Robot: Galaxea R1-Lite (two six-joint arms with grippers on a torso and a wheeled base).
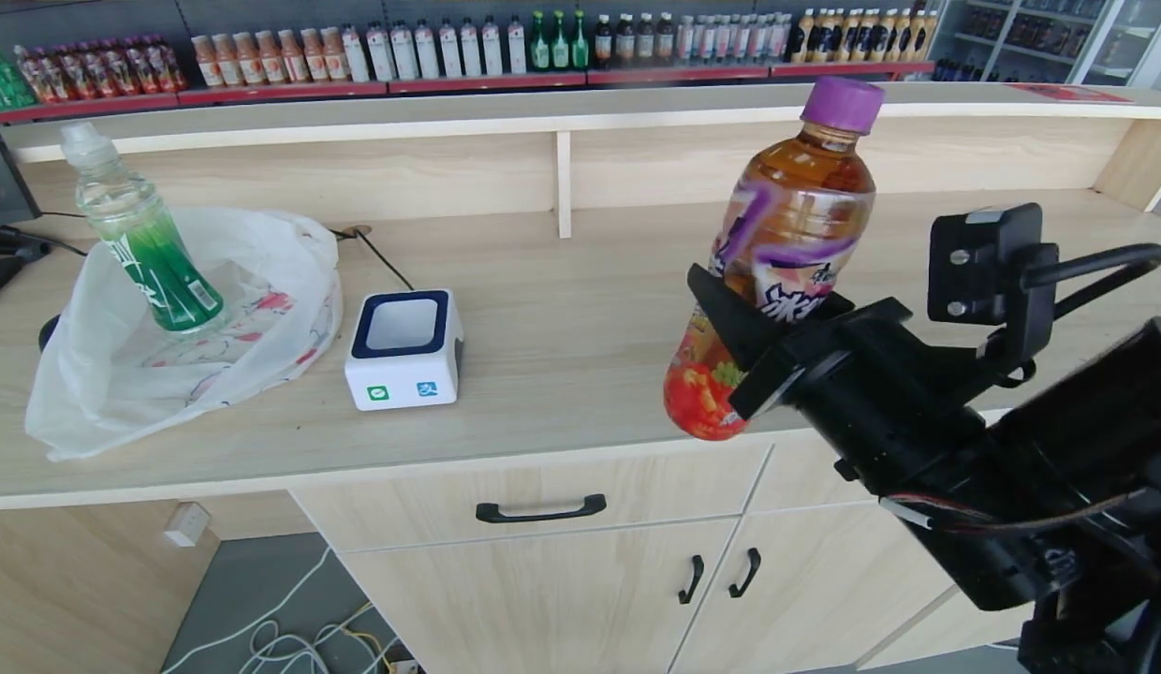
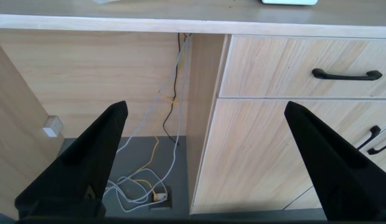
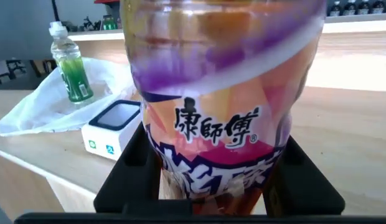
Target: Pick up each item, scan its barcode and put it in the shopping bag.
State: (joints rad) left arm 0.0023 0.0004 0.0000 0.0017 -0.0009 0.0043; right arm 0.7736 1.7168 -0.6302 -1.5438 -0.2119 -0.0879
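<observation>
While the green bottle [image 1: 145,239] stands in the bag [image 1: 271,271], we judge one item done. The right fingers [image 1: 721,304] clamp the tea bottle [image 1: 796,234] aloft, right of the scanner [image 1: 404,348], over the surface [image 1: 562,309] edge, probably unscanned. The left fingers [image 2: 87,162] gape wide.

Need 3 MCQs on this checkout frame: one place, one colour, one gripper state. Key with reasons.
1. Where does the green bottle stand?
A) at the shopping bag on the counter
B) on the floor
C) in a drawer

2. What colour is the cap of the held bottle?
A) red
B) purple
C) white

3. What state is the left gripper in?
A) shut on a bottle
B) shut, empty
C) open, empty

Key: 1A, it rises from the bag's folds. 2B, the cap above the right gripper is purple. 3C, the left wrist view shows its fingers wide apart with nothing between them.
</observation>
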